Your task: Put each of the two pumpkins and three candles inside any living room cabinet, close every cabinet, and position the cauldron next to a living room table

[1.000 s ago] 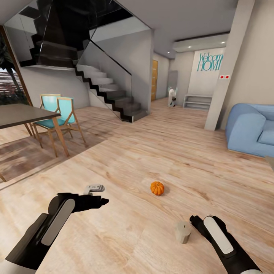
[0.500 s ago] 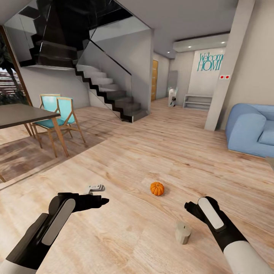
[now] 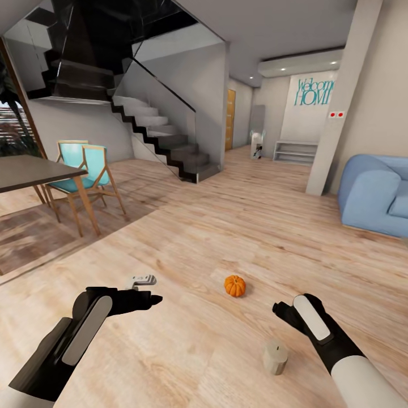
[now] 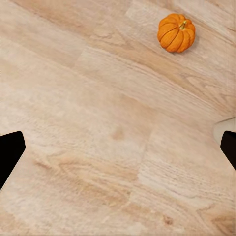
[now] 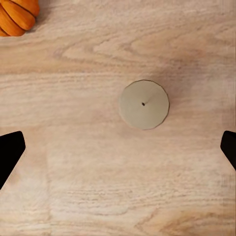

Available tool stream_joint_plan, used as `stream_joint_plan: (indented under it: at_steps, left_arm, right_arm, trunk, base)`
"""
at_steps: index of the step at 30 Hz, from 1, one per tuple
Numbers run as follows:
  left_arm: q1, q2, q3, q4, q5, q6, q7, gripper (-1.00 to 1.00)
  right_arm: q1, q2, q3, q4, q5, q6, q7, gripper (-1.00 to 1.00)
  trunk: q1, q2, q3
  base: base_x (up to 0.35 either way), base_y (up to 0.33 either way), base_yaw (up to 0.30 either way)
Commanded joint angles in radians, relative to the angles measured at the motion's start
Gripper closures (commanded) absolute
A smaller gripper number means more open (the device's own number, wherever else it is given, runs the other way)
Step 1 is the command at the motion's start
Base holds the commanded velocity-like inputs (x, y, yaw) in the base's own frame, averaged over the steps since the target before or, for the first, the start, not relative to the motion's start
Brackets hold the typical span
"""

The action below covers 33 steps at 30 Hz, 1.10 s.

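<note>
Raised right fingers (image 5: pixel 227 147) now straddle the upright candle (image 5: pixel 143 104) below.

Pale wood floor (image 3: pixel 238 226); dark staircase (image 3: pixel 164 136); turquoise chairs (image 3: pixel 85 170); blue sofa (image 3: pixel 374 195).

I see a matt, grainy pale wood floor (image 3: pixel 238 238), a smooth ribbed pumpkin (image 3: pixel 234 285), and a dull, chalky candle (image 5: pixel 143 104).

pumpkin (image 3: pixel 234 285) on floor (image 3: pixel 226 226) | candle (image 3: pixel 275 357) nearer, right — apart | sofa (image 3: pixel 377 195) far right
</note>
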Motion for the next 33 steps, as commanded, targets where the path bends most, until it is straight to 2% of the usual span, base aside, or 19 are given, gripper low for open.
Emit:
stream_joint_plan:
  at_steps: [1,9,19,22,24,26,33]
  left_arm:
    - [-0.001,0.001,-0.002,-0.001,0.010,0.002,0.010,-1.00]
    - [0.000,0.001,-0.001,-0.004,0.011,0.002,0.010,-1.00]
    - [-0.001,0.000,0.001,-0.002,0.010,0.002,0.013,-1.00]
    - [-0.001,0.000,0.001,0.000,0.011,0.002,0.015,-1.00]
    - [-0.001,0.000,0.002,0.001,0.013,0.002,0.016,-1.00]
    - [-0.001,0.000,0.005,0.001,0.014,0.002,0.016,-1.00]
    - [-0.001,0.000,0.009,0.000,0.014,0.002,0.018,-1.00]
  right_arm:
    - [-0.001,-0.001,0.012,-0.001,-0.008,0.001,-0.008,-1.00]
    - [-0.001,0.000,0.034,0.000,-0.009,0.001,-0.007,-1.00]
    - [-0.003,0.001,0.039,-0.001,-0.008,0.001,0.002,-1.00]
    - [-0.017,0.001,0.057,-0.001,-0.006,0.001,0.041,-1.00]
    - [-0.028,0.001,0.102,-0.001,0.010,-0.009,0.074,-1.00]
    - [-0.032,0.002,0.125,0.000,0.019,-0.027,0.087,-1.00]
    - [-0.036,0.022,0.153,0.000,0.052,-0.053,0.099,-1.00]
  trunk:
    - [0.000,0.000,-0.001]
    - [0.000,0.000,-0.001]
    - [0.005,-0.003,-0.040]
    - [0.006,-0.003,-0.051]
    - [0.007,-0.004,-0.059]
    - [0.008,-0.004,-0.067]
    - [0.011,-0.006,-0.094]
  base:
    - [0.113,0.000,0.000]
    - [0.032,0.000,0.000]
    - [0.001,0.000,0.000]
    - [0.000,0.000,0.000]
    - [0.000,0.000,0.000]
    - [0.000,0.000,0.000]
    - [0.000,0.000,0.000]
